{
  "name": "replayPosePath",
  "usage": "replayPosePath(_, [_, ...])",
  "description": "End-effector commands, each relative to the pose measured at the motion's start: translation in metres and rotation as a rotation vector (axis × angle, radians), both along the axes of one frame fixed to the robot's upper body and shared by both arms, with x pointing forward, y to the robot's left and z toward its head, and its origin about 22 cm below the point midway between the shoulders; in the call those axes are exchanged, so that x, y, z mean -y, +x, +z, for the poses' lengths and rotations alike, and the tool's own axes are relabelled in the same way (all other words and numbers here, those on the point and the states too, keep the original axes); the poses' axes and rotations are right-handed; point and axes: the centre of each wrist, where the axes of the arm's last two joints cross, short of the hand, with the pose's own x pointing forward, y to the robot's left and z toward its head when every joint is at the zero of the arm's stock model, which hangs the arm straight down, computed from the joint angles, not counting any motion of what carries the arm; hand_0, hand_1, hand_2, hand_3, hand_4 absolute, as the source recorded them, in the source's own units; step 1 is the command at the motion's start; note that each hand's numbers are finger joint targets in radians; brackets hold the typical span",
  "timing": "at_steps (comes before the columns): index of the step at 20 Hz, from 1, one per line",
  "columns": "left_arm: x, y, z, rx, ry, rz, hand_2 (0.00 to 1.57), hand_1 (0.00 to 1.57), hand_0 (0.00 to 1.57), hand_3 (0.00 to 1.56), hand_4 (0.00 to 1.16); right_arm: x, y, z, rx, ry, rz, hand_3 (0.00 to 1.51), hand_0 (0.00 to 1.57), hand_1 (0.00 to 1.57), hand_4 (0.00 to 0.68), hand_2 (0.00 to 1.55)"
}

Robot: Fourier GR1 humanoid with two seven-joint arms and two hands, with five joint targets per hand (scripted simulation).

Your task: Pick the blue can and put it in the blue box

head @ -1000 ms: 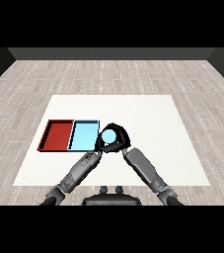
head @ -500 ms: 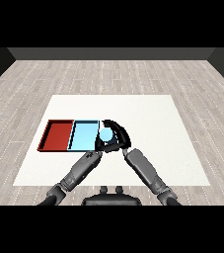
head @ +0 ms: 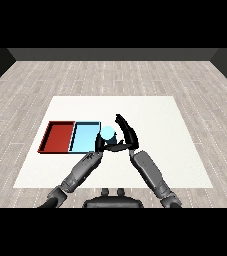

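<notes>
Black fingers of the left hand (head: 127,134) grip the blue can (head: 108,133), holding it near the centre of the frame, just beside the right edge of the light blue tray (head: 85,137). The left hand (head: 100,144) sits just below and left of the can, close to the right hand; the right hand's fingers are open, away from the can. The 2 grey forearms slope up from the lower corners. The red tray (head: 59,136) touches the blue tray's left side. Both rest on the white table (head: 170,125).
</notes>
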Motion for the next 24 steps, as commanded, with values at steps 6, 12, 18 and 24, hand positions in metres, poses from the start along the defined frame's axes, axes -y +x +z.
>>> replayPosePath(6, [-0.031, 0.012, -0.016, 0.015, 0.079, 0.079, 1.57, 1.57, 1.57, 1.47, 1.13, 0.046, -0.024, 0.025, 0.059, 0.072, 0.041, 0.0, 0.0, 0.0, 0.0, 0.0])
replayPosePath(12, [-0.093, 0.034, -0.005, 0.016, 0.161, 0.214, 1.56, 1.57, 1.57, 1.48, 1.15, 0.109, -0.033, 0.024, 0.13, 0.1, -0.074, 0.0, 0.0, 0.0, 0.0, 0.0])
replayPosePath(18, [-0.152, 0.056, -0.012, -0.147, 0.276, 0.354, 1.54, 1.55, 1.55, 1.48, 1.11, 0.125, -0.043, 0.019, 0.134, 0.105, -0.151, 0.0, 0.0, 0.0, 0.0, 0.0])
replayPosePath(24, [-0.169, 0.08, -0.016, -0.332, 0.373, 0.382, 1.56, 1.57, 1.57, 1.49, 1.06, 0.129, -0.036, 0.002, 0.105, 0.187, -0.148, 0.0, 0.0, 0.0, 0.0, 0.0])
